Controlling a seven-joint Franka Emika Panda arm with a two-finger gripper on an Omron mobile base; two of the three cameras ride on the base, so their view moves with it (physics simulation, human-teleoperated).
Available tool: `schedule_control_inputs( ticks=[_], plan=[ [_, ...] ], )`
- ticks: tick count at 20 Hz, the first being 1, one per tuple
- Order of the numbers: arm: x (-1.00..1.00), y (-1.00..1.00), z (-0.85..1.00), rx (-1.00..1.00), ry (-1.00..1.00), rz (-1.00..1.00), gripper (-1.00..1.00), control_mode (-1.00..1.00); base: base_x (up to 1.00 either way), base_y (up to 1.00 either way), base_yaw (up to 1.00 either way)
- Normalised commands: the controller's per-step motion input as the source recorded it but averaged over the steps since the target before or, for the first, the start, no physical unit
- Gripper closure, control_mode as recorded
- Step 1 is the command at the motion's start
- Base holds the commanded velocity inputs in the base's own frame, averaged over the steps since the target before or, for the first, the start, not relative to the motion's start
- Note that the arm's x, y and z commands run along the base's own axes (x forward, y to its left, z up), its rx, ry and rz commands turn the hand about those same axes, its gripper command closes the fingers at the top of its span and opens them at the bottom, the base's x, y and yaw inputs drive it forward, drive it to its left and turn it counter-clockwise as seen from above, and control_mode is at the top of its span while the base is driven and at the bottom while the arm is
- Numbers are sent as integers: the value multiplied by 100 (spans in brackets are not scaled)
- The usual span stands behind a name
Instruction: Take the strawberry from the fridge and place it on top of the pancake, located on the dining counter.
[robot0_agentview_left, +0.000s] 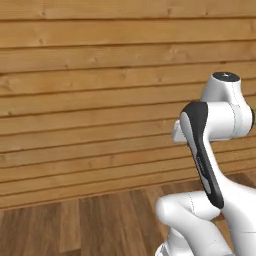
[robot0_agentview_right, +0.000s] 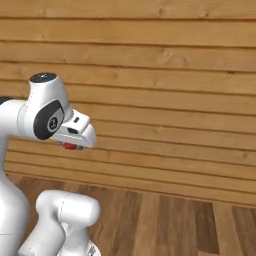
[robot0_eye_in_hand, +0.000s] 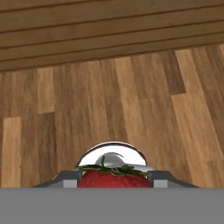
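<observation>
The strawberry (robot0_eye_in_hand: 114, 179), red with a green leafy top, sits between my two grey fingertips (robot0_eye_in_hand: 70, 181) at the bottom of the hand view. My gripper (robot0_eye_in_hand: 114, 183) is shut on it. In the right base view the same strawberry (robot0_agentview_right: 72, 146) shows as a small red spot under the white hand, where the gripper (robot0_agentview_right: 73, 146) points down over the floor. The arm is folded close to the base. The fridge, the pancake and the dining counter are out of view.
A wall of horizontal wooden planks (robot0_agentview_left: 100, 100) stands straight ahead. A brown wood-plank floor (robot0_agentview_right: 175, 225) runs from the base up to that wall (robot0_eye_in_hand: 109, 26).
</observation>
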Motion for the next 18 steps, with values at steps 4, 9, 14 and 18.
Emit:
schedule_control_inputs(
  ticks=[4, 9, 14, 18],
  plan=[
    [0, 0, 0, 0, 0, 0, 100, 100, 100, 50, 27],
    [0, 0, 0, 0, 0, 0, 100, 100, 100, 37, 54],
    [0, 0, 0, 0, 0, 0, 100, 100, 83, 10, 80],
    [0, 0, 0, 0, 0, 0, 100, 100, 34, 0, 98]
  ],
)
